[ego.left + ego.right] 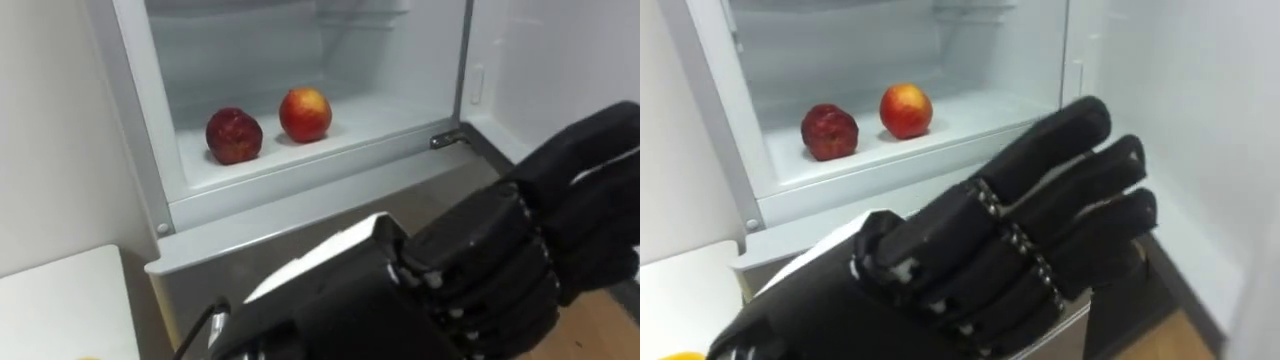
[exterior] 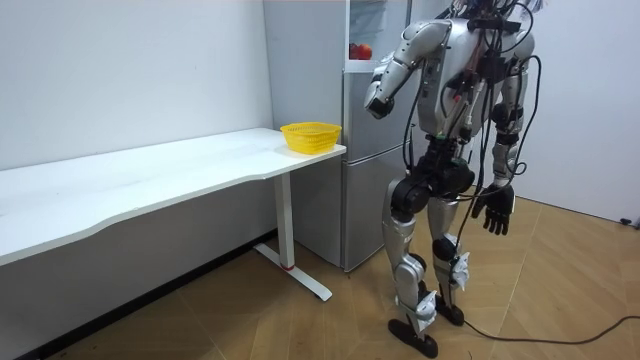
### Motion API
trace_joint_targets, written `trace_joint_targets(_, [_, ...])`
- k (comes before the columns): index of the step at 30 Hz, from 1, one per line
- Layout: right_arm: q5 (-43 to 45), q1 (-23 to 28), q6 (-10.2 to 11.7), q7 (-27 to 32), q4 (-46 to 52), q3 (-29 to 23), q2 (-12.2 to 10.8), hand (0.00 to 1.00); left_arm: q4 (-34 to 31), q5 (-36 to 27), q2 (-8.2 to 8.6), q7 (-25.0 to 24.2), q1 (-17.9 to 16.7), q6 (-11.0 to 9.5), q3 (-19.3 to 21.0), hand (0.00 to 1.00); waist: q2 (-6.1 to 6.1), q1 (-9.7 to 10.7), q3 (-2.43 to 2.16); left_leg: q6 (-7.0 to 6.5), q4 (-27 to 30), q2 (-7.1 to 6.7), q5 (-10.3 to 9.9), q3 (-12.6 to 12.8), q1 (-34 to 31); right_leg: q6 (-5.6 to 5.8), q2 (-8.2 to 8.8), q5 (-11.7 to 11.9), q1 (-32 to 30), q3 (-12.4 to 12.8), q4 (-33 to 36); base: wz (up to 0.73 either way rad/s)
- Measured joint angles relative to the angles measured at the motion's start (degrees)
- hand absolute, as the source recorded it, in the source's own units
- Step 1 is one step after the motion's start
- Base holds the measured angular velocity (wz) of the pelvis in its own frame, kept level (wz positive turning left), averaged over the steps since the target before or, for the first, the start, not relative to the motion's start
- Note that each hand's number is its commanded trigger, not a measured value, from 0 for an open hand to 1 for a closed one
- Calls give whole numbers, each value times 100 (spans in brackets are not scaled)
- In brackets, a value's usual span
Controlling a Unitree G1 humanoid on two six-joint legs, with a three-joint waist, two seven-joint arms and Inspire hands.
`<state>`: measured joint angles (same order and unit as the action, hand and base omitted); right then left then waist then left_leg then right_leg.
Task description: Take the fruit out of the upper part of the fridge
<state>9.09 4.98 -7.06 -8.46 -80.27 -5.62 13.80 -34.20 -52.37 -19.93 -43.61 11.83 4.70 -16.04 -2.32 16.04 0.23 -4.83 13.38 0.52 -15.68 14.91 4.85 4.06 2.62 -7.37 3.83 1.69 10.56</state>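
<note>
Two apples lie on the white shelf [image 1: 390,120] of the open upper fridge compartment: a dark red apple [image 1: 234,135] on the left and a red-and-yellow apple [image 1: 305,113] just right of it. My left hand [image 1: 480,270] is raised close before the camera, below and right of the apples. Its fingers are straight and it holds nothing, well short of the shelf. In the room view I stand facing the fridge [image 2: 365,150] with this arm lifted, and my right hand [image 2: 493,210] hangs open at my side.
The fridge door [image 1: 540,70] stands open at the right. A white table [image 2: 150,185] runs along the wall left of the fridge, with a yellow basket [image 2: 310,135] at the end nearest to it. The table's corner [image 1: 60,310] shows at lower left.
</note>
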Motion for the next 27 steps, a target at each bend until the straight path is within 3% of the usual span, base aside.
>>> trace_joint_targets(14, [-51,-38,9,-83,33,-2,2,0,13,-1,-47,-71,158,30,2,0,41,-31,2,59,-111,46,32,66,81,-6,-55,-2,-8,-3,-1,-3])
trace_joint_targets(20, [-139,181,97,135,51,-21,10,0,-16,22,-53,41,160,29,155,0,-20,-170,-40,76,-126,70,27,70,83,-15,-75,-4,-17,-50,3,0])
trace_joint_targets(23, [-229,272,177,147,48,-66,0,0,-82,7,-58,115,161,-1,928,0,-32,-390,-48,93,-146,71,36,51,98,-38,-76,-18,-7,-105,6,0])
trace_joint_targets(26, [-202,468,218,297,61,-216,-35,0,-200,10,-66,674,142,-153,1976,0,-23,-828,-45,119,-197,74,53,16,218,-69,-83,-37,94,-187,-1,2])
trace_joint_targets(27, [-202,507,222,342,75,-254,-52,0,-222,19,-59,781,133,-188,2142,0,-19,-888,-44,123,-209,72,55,-6,235,-81,-83,-44,112,-234,1,13])
